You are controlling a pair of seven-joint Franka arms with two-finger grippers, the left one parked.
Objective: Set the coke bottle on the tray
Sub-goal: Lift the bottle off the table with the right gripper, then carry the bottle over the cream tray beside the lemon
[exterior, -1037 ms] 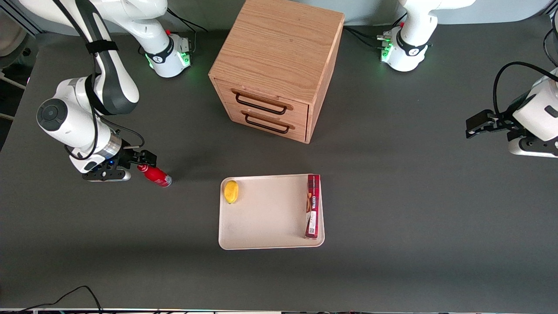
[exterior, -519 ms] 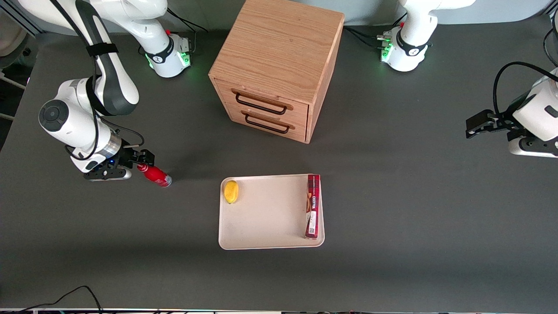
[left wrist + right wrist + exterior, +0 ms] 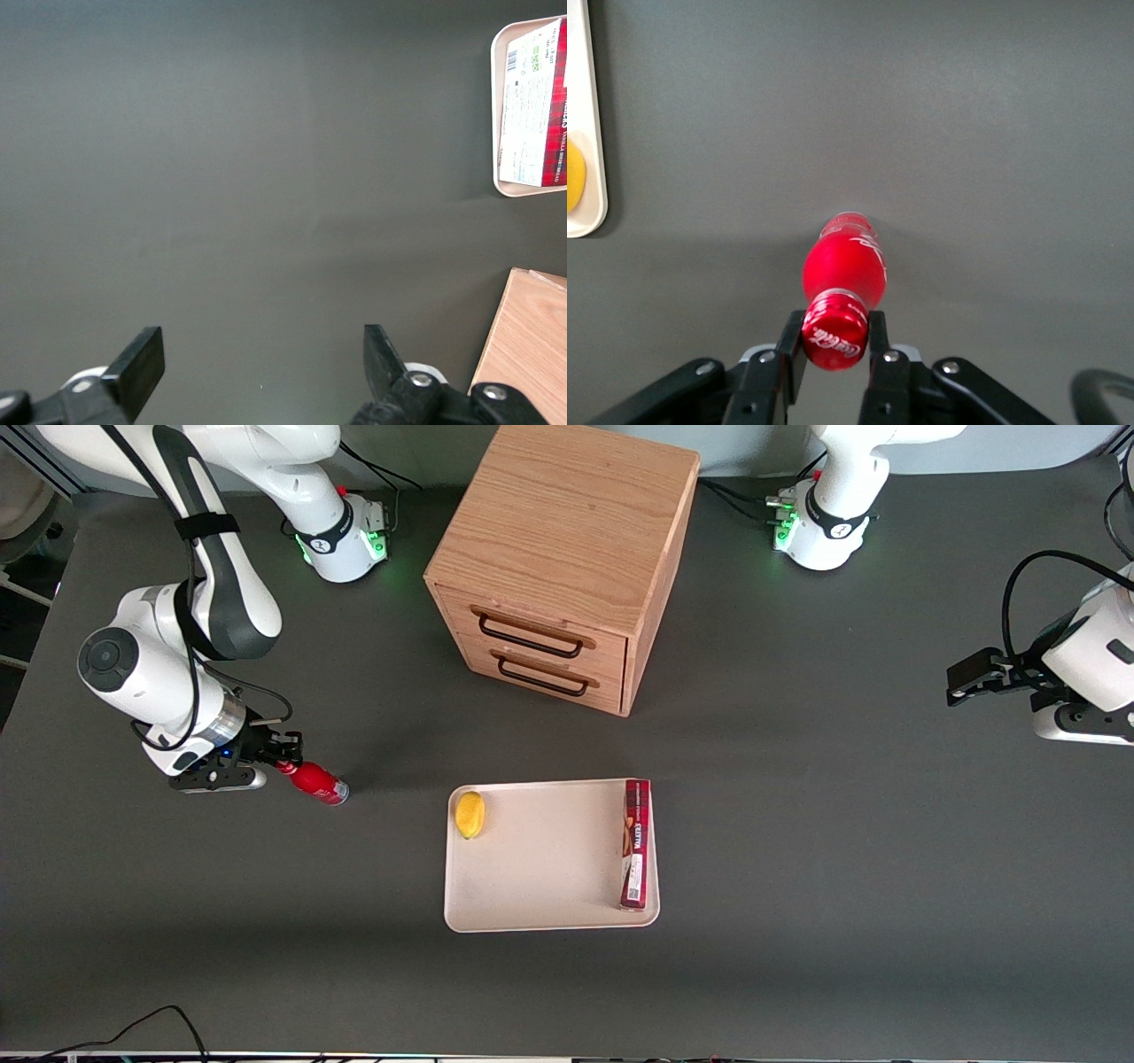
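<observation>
One small bright red coke bottle (image 3: pixel 317 780) (image 3: pixel 843 270) w/ red cap stands on dark grey table (image 3: pixel 797 824), toward working arm's end, well apart from large flat cream-white rectangular tray (image 3: pixel 540 859) (image 3: pixel 586 133); right arm's black two-finger gripper (image 3: pixel 285 763) (image 3: pixel 834 350) pinches bottle at cap, one finger each side; tray holds yellow lemon-like fruit (image 3: pixel 469 814) in one corner & long flat red box (image 3: pixel 635 843) along edge toward parked arm; light wooden two-drawer cabinet (image 3: pixel 563 567) sits farther from front cam than tray.
</observation>
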